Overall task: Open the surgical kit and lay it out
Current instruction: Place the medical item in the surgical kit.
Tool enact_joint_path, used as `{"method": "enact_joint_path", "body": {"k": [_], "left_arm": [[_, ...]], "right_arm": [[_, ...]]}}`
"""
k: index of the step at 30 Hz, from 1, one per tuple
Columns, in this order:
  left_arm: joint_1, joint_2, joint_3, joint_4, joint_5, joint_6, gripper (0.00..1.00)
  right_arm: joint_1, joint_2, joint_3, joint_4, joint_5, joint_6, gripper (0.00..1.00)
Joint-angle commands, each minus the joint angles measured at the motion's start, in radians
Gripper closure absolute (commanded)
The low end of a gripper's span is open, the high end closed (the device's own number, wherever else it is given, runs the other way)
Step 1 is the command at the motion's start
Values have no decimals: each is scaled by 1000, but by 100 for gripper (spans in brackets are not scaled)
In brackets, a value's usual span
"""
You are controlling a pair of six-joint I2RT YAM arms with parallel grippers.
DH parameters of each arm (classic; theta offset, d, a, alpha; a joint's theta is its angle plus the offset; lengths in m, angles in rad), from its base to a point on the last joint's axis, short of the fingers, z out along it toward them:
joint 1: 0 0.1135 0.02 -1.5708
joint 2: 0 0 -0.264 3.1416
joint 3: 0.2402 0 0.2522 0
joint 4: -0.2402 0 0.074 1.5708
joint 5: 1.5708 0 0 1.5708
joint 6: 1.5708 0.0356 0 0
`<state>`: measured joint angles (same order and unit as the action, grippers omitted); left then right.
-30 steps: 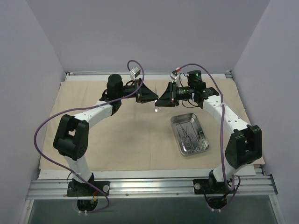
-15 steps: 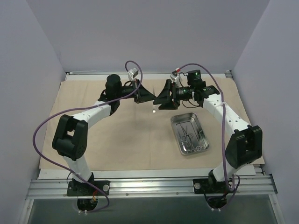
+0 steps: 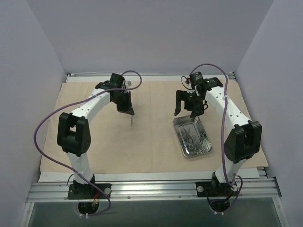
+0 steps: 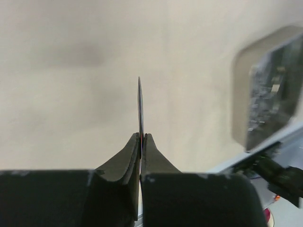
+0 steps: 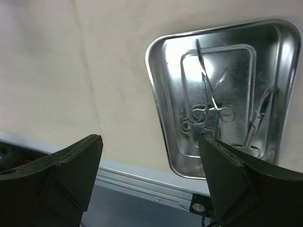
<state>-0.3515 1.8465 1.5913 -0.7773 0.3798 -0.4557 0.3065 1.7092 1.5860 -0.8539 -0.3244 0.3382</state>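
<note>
Left tool [image 4: 140, 138] is clamped shut on one thin silver instrument [image 4: 140, 109], gripped near its middle. Its long axis runs out on both sides of the fingertips, pointing down at the large beige wrapping cloth [image 3: 94, 142], which lies flat directly beneath that tool. From where I stand, setting it down looks like the next job: bare cloth lies below the tip, with nothing else near it.

The right tool [image 5: 150, 139] hangs with its fingers wide apart, holding nothing. Just below it, and slightly towards its own arm's base, is the small shiny rectangular steel tray with rounded corners [image 5: 165, 94]. The tray's long side runs roughly away from the near edge, a little skewed. This arm is plainly the nearer one to the tray; the left tool is well apart from it.

By my count there is one cloth, one tray and one instrument in the air. In the tray I can make out a ring-handled silver forceps [image 5: 212, 101] and a second piece against the side wall [image 5: 258, 118]. More may be tangled among them, but I cannot tell how many.
</note>
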Motion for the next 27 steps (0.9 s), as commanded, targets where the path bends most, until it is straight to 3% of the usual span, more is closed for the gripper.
{"method": "enact_joint_path", "body": {"k": [1,16,25,27], "left_arm": [[6,91,32,-201,-183,126,98],[6,270,91,-169,-219,106,97],[6,293,84,-155,-259,65,88],[6,295,79,-152,-265,51,84]], "right_arm": [[-12,-39,-55,-80,140,-25,15],[-37,-56,-138,-56,137,-39,14],[-37,-34,-198,-14,157,-25,14],[-37,-20,-213,-8,180,-31,18]]}}
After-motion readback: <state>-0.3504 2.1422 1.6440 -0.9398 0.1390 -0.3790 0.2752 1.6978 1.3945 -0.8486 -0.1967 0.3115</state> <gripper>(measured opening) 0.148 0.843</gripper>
